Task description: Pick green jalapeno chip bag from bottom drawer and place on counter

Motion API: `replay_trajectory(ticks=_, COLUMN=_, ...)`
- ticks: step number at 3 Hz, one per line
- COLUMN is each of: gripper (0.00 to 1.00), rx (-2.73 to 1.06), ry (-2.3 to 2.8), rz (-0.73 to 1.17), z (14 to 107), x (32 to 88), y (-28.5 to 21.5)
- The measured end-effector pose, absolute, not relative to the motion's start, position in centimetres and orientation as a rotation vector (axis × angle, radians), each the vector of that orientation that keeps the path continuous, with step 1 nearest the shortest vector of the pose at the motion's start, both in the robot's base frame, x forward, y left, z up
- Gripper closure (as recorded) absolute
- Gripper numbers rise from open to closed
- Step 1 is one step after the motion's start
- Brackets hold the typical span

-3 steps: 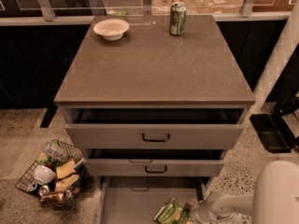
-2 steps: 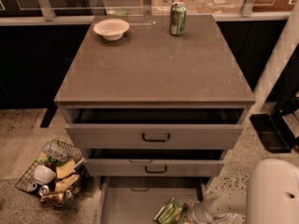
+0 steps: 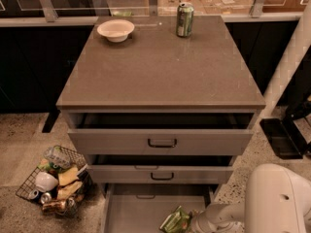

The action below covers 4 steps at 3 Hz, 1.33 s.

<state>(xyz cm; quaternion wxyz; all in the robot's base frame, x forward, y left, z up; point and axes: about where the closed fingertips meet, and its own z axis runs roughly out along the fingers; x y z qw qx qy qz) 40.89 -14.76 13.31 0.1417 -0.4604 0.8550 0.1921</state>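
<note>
Camera view looks down on the grey cabinet, and you have all three drawers pulled out below the counter (image 3: pixel 160 67). The green jalapeno chip bag (image 3: pixel 176 221) lies in the bottom drawer (image 3: pixel 133 211), toward its 5 o'clock corner, crumpled, with pale markings that you cannot read. The gripper (image 3: pixel 197 223) sits at the bag's 3 o'clock side, at the end of the white arm (image 3: pixel 221 215) that reaches in from the robot's body (image 3: pixel 277 200) at the 4 o'clock corner of the frame. Whether the tool is clamped on the bag or apart from it, you cannot tell. On the counter a pale bowl (image 3: pixel 115 30) stands at 11 o'clock and a green soda can (image 3: pixel 184 19) stands upright at 1 o'clock, well apart from each other; the can's print cannot be read. The top drawer (image 3: pixel 121 142) and the middle drawer (image 3: pixel 121 174) each carry a dark handle. On the floor at 8 o'clock a wire basket (image 3: pixel 29 183) holds cans, a cup and wrappers.
</note>
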Motion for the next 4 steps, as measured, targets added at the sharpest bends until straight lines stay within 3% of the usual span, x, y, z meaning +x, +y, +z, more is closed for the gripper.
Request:
replay_trajectory(ticks=1, gripper=0.13, rx=-1.356, ry=2.456, rz=0.564, z=11.99, x=40.65, y=-13.84)
replay_trajectory(ticks=4, gripper=0.82, rx=-1.359, ry=2.457, rz=0.576, z=11.70, x=40.21, y=-13.49)
